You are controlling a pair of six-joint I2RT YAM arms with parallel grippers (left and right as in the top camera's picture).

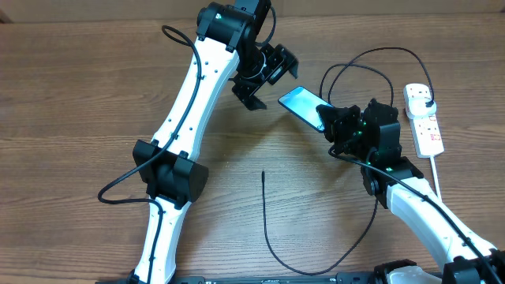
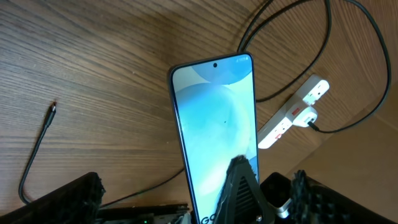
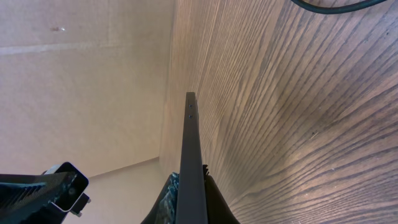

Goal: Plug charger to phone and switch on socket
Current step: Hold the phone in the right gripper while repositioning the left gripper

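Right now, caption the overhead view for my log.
Right fingers grip the phone, left fingers open beside it; charger connector lies loose on the table, plug in power strip.

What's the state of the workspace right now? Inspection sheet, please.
Surface: wood-grain table, nothing spilled.
Job's things: phone held off the table, screen up; charger appears plugged into socket; connector tip loose on the table, apart from the phone; switch state unreadable.
Clutter: nothing seen.
Tools: right tool shut on the phone's end; left tool open, near the free end, not touching.
Cables: charger loops across the table; white cord trails from the socket.
Surroundings: pale wall or floor beyond the table edge.
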